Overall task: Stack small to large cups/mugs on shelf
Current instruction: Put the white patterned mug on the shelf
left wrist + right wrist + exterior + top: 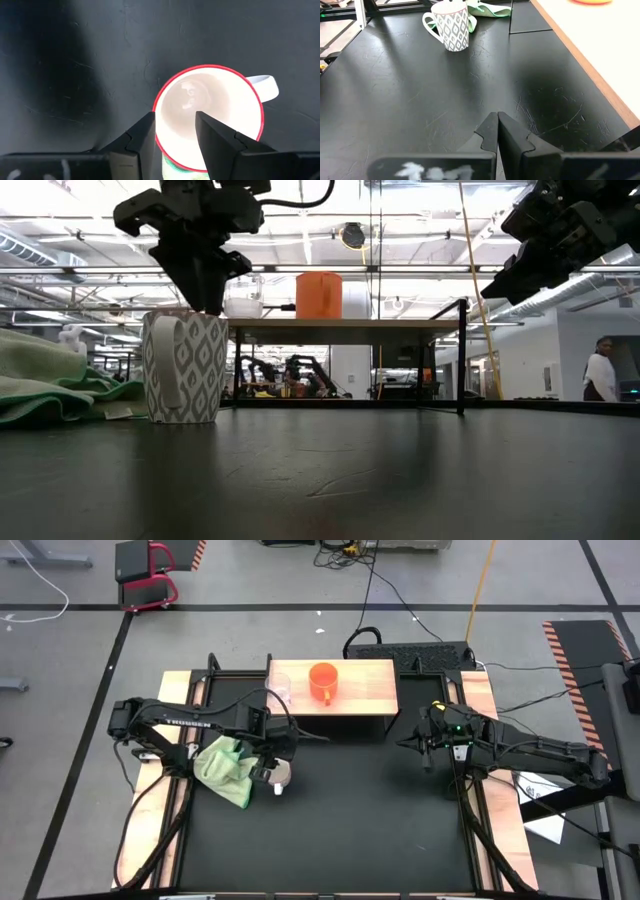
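A white mug with a grey pattern and a red rim [210, 100] [185, 367] stands upright on its base on the black table, handle [265, 86] to one side. My left gripper [175, 117] [205, 305] hangs open just over it, pointing down. One finger is above the inside and one outside the rim, with a gap to each side of the wall. An orange mug [323, 681] [318, 294] and a small clear glass cup [281, 692] stand on the shelf [370, 690]. My right gripper [497, 125] [405, 743] waits shut above the table at the right.
A crumpled green cloth [225, 768] [50, 380] lies right beside the white mug, toward the table's left edge. The shelf's black legs [462, 355] stand at the far side. Bare black tabletop [370, 810] stretches between the arms and toward the near edge.
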Controlling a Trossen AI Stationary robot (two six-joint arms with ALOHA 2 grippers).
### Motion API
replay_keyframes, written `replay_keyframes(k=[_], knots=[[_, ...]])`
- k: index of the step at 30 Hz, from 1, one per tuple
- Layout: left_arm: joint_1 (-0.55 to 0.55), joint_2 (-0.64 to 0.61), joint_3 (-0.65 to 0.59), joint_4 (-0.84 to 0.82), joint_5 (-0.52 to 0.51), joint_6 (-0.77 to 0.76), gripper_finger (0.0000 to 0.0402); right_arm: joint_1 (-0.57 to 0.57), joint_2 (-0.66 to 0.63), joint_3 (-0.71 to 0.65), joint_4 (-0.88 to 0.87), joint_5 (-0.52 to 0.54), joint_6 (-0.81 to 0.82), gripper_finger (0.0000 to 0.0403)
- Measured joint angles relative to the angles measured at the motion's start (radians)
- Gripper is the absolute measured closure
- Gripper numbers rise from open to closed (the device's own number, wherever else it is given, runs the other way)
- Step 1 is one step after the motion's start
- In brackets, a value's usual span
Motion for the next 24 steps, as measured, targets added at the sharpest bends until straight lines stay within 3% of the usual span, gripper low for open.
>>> replay_keyframes(k=[24], knots=[[0.036,0.0,-0.059,0.032,-0.013,0.006,0.0261,0.0,0.0,0.0,0.0,0.0,0.0,0.0403]])
